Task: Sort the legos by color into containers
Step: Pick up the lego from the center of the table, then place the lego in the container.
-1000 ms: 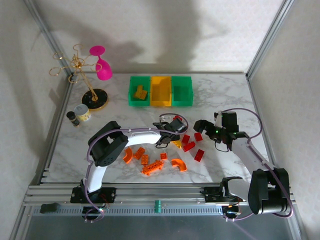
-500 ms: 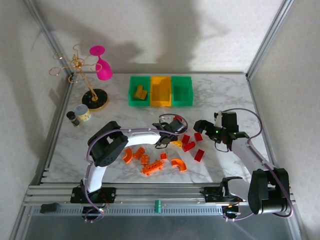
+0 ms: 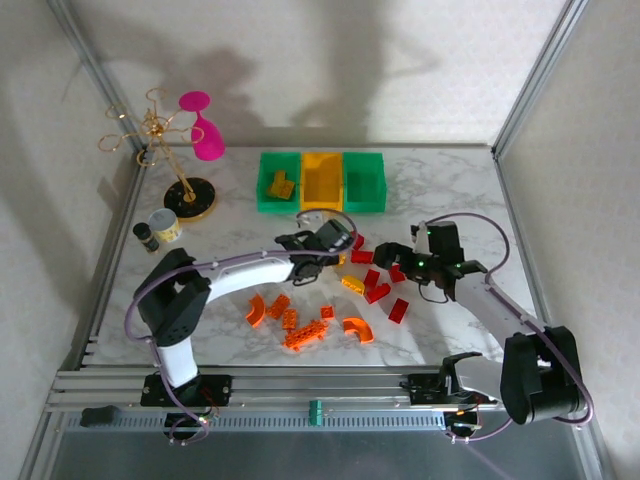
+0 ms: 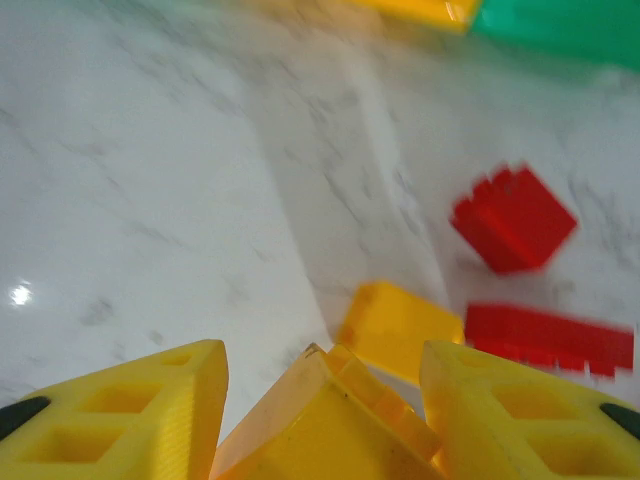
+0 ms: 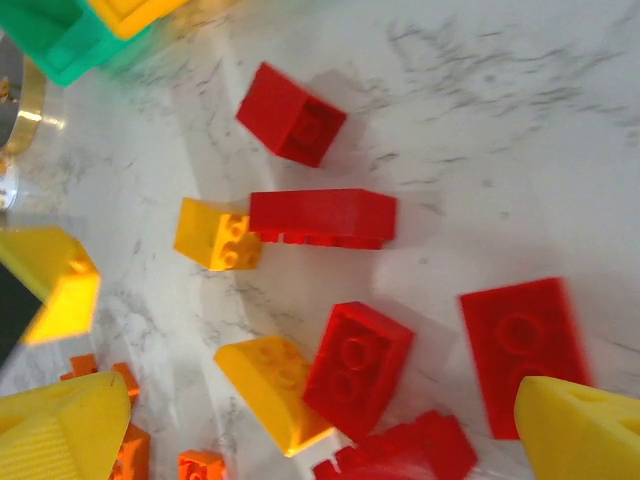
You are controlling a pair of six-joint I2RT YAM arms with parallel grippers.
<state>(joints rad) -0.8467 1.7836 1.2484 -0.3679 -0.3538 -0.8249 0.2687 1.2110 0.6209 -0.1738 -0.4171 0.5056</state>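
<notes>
Left wrist | left gripper [image 4: 320,372] clamps yellow lego [image 4: 308,432] | right gripper [image 5: 320,425] spread wide above red legos [image 5: 355,365]

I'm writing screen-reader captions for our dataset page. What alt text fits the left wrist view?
The left hand grips a yellow brick over the marble table. Beyond it lie a second yellow brick, a square red brick and a long red brick, with a yellow bin and a green bin blurred at the top edge.

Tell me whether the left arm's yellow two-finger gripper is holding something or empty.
Holding something. In the left wrist view, a yellow wedge-shaped plastic brick sits pinched between the two fingers of the left gripper.
</notes>
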